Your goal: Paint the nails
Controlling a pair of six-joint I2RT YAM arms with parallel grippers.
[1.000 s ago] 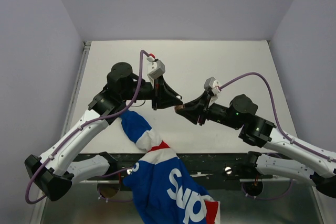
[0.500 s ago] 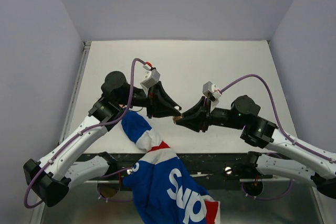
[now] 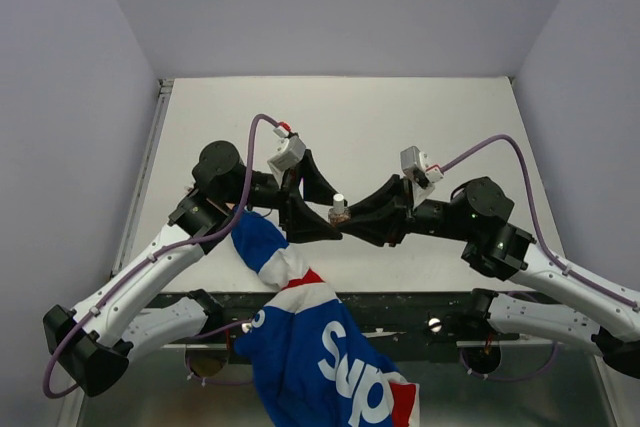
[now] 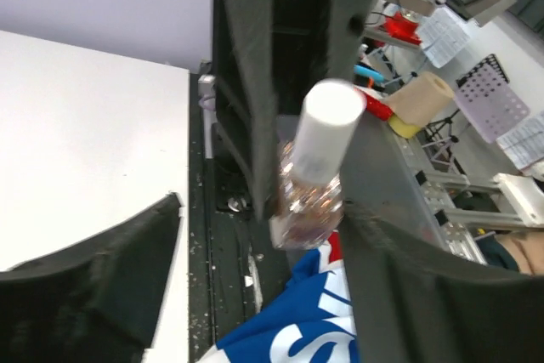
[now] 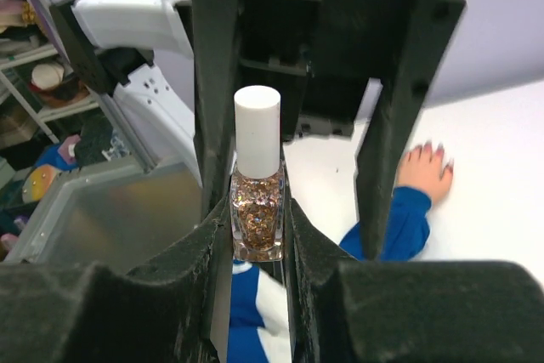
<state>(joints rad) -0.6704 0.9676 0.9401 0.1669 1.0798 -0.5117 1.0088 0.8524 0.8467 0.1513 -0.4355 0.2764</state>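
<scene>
**Carefully: cap not yet gripped, hand under the arms**

Right now your right fingers (image 5: 219,229) are clenched on the glass body of the polish bottle (image 5: 257,210), holding it upright above the desk (image 3: 400,117). Your left fingers (image 4: 110,278) are released, one on each side of the white cap (image 5: 257,129) and touching neither it nor the glass.

The nails (image 5: 429,152) are not near the brush yet. The wrist view shows the hand (image 5: 422,172) flat on the desk past the bottle, under the left arm. From above that arm hides it, and only the blue, white and red sleeve (image 3: 268,245) shows, running from under the arm toward the near edge.

The main risk is an off-centre close. If the left fingers meet the cap on one side first, they will lever the bottle in the right grip and tilt it or work it loose. Twisting the cap may also spin the smooth glass rather than unscrew it. A dropped or tipped bottle would likely land on the sleeve or the hand — so square up before you close.

Beyond the bottle the desk is open up to the back wall. On the near side of the bottle it is tight, with the sleeve, both forearms and the dark front rail all crowded in.
</scene>
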